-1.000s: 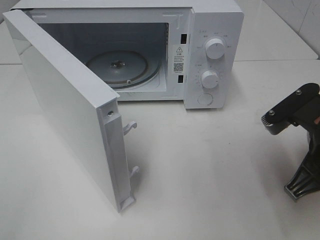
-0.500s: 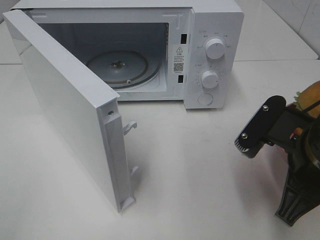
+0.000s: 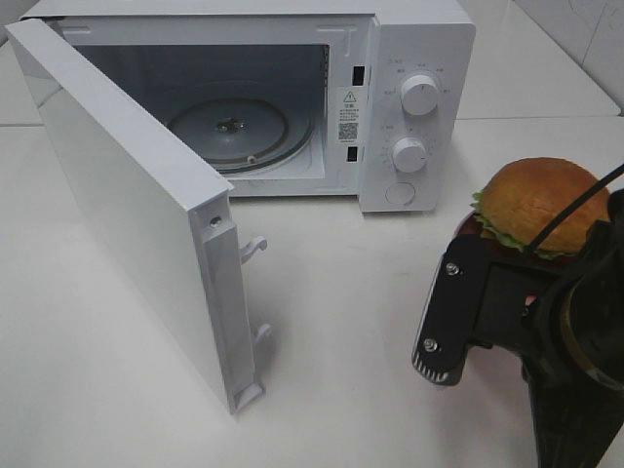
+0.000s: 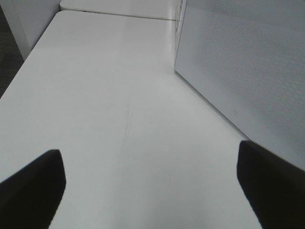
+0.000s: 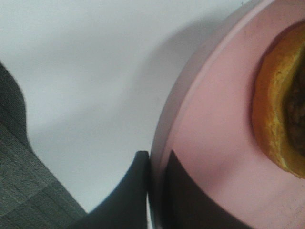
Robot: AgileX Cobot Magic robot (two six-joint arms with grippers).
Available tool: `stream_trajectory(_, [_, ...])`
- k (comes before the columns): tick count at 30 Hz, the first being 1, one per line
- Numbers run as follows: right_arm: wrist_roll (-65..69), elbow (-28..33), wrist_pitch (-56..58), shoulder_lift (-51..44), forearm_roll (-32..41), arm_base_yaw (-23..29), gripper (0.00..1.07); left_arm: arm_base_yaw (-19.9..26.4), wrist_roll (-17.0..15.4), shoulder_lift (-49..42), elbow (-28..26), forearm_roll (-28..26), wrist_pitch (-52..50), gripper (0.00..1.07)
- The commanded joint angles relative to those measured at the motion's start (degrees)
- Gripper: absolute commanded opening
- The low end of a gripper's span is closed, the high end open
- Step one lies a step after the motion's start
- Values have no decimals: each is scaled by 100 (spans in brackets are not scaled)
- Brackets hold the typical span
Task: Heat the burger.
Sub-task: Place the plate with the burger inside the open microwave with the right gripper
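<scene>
Right hand: my right gripper (image 5: 155,160) is pinched tight on the rim of the pink plate (image 5: 214,124), with one finger on top and one under it.
Burger: the burger (image 3: 534,207) sits on that plate, off to the right of the microwave (image 3: 419,39) and near the side with the knobs. It is not inside yet.
Left hand: my left gripper (image 4: 152,186) is spread wide and holds nothing. It hangs high over the table (image 3: 341,341), just beside the outer face of the door (image 3: 127,205).
Worry one: I hold the plate by one edge only, so it could tip, and the burger would slide off the far side.
Worry two: the burger just rests on the plate. A quick swing could make it roll or drop its top bun.
Worry three: the plate has to go left and then in. It could bump the panel with the top knob (image 3: 419,95) and the low knob (image 3: 409,154), or hit the edge of the opening.
Not sure: the wrist view is very close and dark, so I cannot tell how far the fingers reach onto the rim. The grip may be small.
Around: the glass tray (image 3: 234,127) lies inside, and I see nothing on it.
In the way: the door stands wide open on the left, with its white hooks (image 3: 255,246) sticking out. The way from the right looks free.
</scene>
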Motion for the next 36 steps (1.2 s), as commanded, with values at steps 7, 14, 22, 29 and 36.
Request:
stream_trajectory(7, [-659,6,-269,-69,-590,246,0,-17,-6,-115,6,6,-86,90])
stream_trajectory(14, [-1409,6,-476,-69,-619,246,0,-17,-6,-115,6,6,-86,90])
stream_trajectory(22, [-2051,6,-848,-69,-636,246,0,-17,-6,-115,6,6,-86,90])
stream_trajectory(29, [-2263,6,-1289,-69,-533,246,0,-17,-6,-115,6,6,-86,90])
stream_trajectory(36, [-3289,6,-1696,-69,-498,-149,0,-17,-6,-115,6,6,-86,90])
